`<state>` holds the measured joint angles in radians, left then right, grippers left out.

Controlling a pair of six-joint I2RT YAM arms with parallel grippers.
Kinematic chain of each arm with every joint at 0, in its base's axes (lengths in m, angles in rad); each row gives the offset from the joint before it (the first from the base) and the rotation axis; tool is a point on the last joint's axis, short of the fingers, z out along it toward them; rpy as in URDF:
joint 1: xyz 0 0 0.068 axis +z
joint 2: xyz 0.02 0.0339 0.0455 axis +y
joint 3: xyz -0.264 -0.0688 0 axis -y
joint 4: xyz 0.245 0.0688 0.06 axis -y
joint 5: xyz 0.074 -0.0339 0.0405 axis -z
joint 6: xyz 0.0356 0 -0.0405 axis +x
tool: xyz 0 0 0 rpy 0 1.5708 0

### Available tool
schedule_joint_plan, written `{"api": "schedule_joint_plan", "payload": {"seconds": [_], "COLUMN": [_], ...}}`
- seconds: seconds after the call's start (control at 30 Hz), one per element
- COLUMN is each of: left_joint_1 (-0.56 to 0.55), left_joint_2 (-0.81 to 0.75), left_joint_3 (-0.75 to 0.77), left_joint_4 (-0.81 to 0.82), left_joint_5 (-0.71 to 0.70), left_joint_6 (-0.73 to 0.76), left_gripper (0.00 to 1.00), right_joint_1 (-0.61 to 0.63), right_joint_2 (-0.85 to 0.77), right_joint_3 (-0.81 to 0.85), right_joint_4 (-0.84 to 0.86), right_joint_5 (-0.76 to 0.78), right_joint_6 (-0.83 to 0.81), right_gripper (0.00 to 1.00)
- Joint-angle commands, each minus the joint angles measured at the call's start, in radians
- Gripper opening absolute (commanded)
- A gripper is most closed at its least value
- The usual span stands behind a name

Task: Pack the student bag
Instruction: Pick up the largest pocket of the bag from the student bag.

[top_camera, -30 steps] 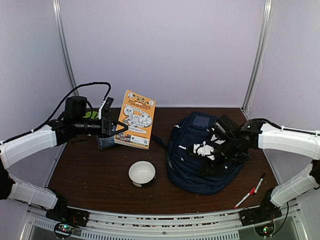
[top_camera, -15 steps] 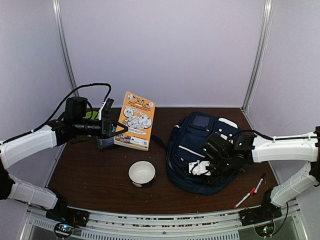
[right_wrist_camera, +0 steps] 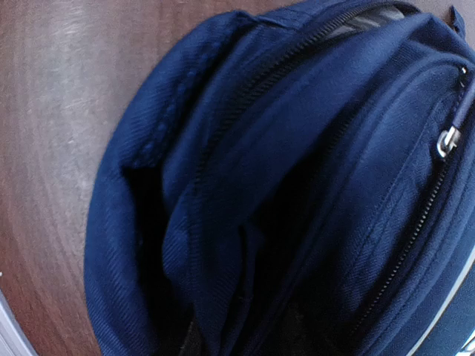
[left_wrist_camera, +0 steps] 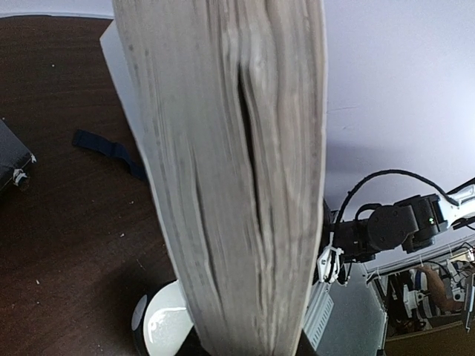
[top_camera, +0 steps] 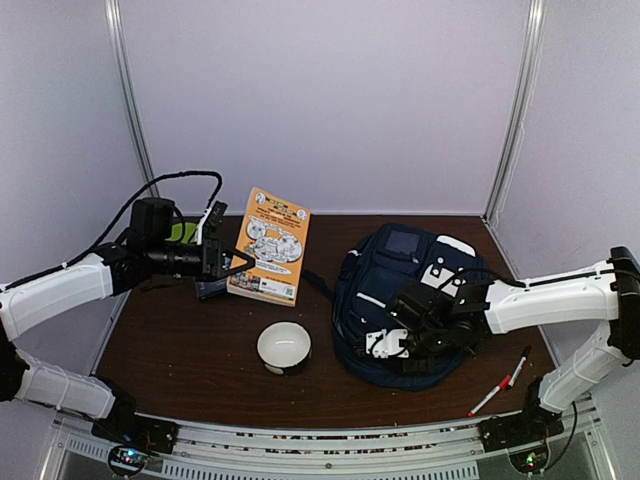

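The student bag (top_camera: pixel 405 300), navy with white trim, lies flat at the right of the table. My right gripper (top_camera: pixel 386 344) is at its near left edge, over the unzipped opening. In the right wrist view a raised fold of the bag's blue fabric (right_wrist_camera: pixel 223 245) runs straight up from where the jaws sit; the fingers are mostly buried in it. My left gripper (top_camera: pixel 228 262) is shut on an orange book (top_camera: pixel 270 242), held tilted above the table at the left. The book's page edge (left_wrist_camera: pixel 230 185) fills the left wrist view.
A white bowl (top_camera: pixel 284 348) stands near the front centre, also low in the left wrist view (left_wrist_camera: pixel 159 326). Two pens (top_camera: pixel 500 385) lie at the front right. A dark case (top_camera: pixel 212 288) lies under the left gripper, and a bag strap (top_camera: pixel 318 283) trails beside the book.
My right gripper has come down onto the bag. The left gripper and book have barely shifted.
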<state>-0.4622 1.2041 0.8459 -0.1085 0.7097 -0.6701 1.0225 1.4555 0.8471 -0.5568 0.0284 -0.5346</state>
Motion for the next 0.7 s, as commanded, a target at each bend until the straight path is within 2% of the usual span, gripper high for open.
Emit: {"api": "schedule_joint_plan", "payload": {"seconds": [0.0, 0.1, 0.23, 0.43, 0.53, 0.67], "left_joint_1": [-0.008, -0.031, -0.076, -0.188, -0.281, -0.375], "left_joint_2": [0.002, 0.031, 0.078, 0.167, 0.234, 0.358], "left_joint_3": [0.002, 0.012, 0.061, 0.087, 0.126, 0.186], "left_joint_4": [0.136, 0.138, 0.043, 0.032, 0.069, 0.195], "left_joint_5": [0.024, 0.05, 0.103, 0.219, 0.274, 0.342], "left_joint_6": [-0.008, -0.01, 0.026, 0.059, 0.052, -0.021], "left_gripper": [0.0, 0.0, 0.0, 0.0, 0.0, 0.0], "right_joint_1": [-0.012, -0.038, -0.159, -0.358, -0.406, -0.425], "right_joint_2": [0.004, -0.093, -0.231, -0.235, -0.203, -0.171], "right_joint_3": [0.015, 0.045, 0.139, 0.336, 0.401, 0.469], "right_joint_4": [0.025, -0.046, -0.158, -0.182, -0.153, -0.112], "right_joint_5": [0.151, 0.109, -0.002, -0.064, -0.049, -0.008], "right_joint_6": [0.051, 0.006, -0.049, -0.022, -0.009, 0.022], "right_gripper": [0.27, 0.14, 0.05, 0.0, 0.0, 0.0]}}
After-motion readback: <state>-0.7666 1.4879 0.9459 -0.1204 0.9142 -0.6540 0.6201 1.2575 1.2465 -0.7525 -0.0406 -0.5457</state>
